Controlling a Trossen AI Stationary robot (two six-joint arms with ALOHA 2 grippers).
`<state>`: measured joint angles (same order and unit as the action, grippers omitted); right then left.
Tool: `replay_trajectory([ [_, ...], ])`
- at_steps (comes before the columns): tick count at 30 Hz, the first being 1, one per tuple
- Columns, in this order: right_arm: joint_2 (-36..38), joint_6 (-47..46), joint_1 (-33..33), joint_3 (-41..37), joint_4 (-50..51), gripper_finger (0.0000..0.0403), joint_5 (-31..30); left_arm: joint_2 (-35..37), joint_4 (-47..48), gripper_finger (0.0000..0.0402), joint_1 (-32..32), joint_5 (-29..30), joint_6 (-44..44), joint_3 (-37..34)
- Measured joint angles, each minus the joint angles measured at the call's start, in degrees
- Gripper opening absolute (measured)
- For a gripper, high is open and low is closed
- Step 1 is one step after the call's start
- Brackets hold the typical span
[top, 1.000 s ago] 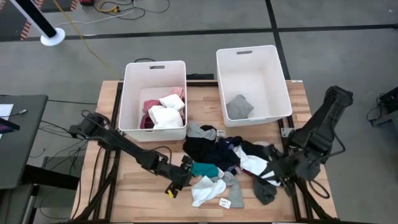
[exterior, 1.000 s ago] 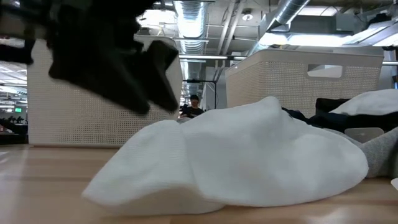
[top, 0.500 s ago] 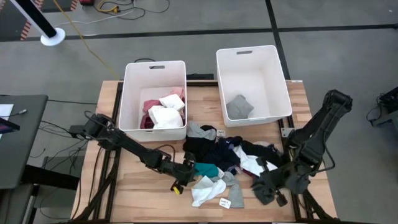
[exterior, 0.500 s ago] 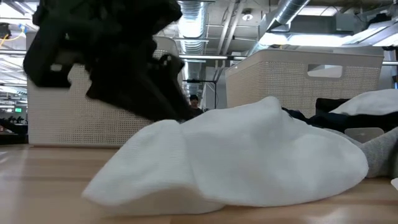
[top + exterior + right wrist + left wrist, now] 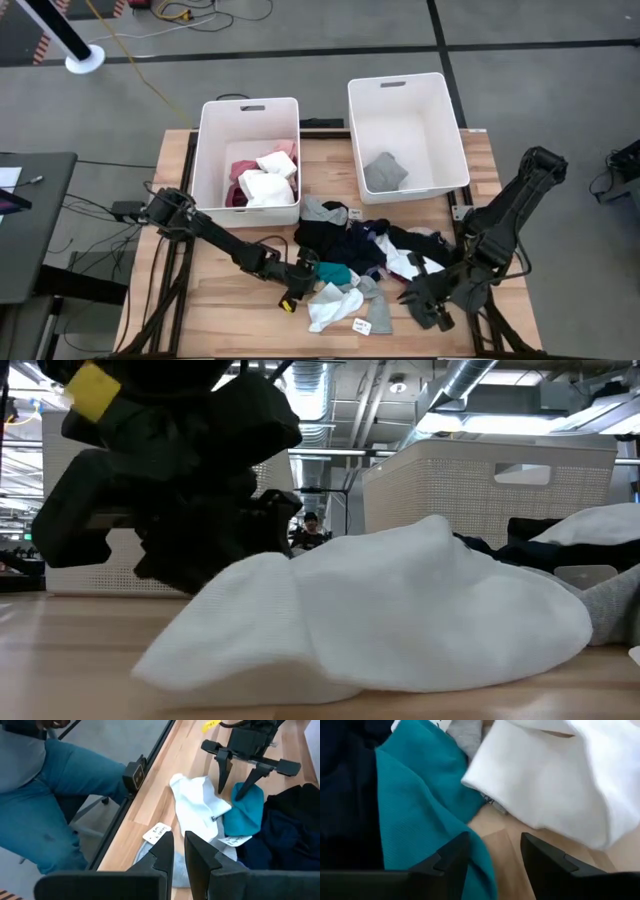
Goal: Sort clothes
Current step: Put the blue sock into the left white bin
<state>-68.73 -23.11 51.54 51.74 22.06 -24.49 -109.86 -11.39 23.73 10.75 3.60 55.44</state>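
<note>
Worktop (image 5: 230, 300) carries the clothes (image 5: 365, 255) heaped lower centre in the high view, below two bins. I judge the teal piece (image 5: 330, 272) is next: it lies just right of my left tool (image 5: 306, 272), far nearer than the right tool (image 5: 425, 298), lower right by a grey piece. In the left wrist view the left tool's fingers (image 5: 451, 857) stand apart, one over the teal edge, gripping nothing. The right tool's fingers (image 5: 162, 852) are nearly closed, empty.
</note>
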Motion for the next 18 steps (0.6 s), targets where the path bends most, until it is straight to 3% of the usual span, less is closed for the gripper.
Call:
replay_trajectory([
  [5, 0.00, -0.51, -0.03, -0.01, -0.24, 0.0063, -0.02, 0.00, -0.09, 0.0122, -0.10, 0.71, 0.93, 0.00],
  [12, 0.00, -0.89, -0.05, -0.01, -1.35, 0.0063, -1.11, -0.02, 0.28, 0.0019, -0.22, 4.94, 2.95, 0.00],
  [18, 0.00, -1.88, -0.05, -0.01, -1.90, 0.0063, -1.14, 0.00, 0.43, 0.0006, -0.14, 5.16, 3.69, 0.00],
])
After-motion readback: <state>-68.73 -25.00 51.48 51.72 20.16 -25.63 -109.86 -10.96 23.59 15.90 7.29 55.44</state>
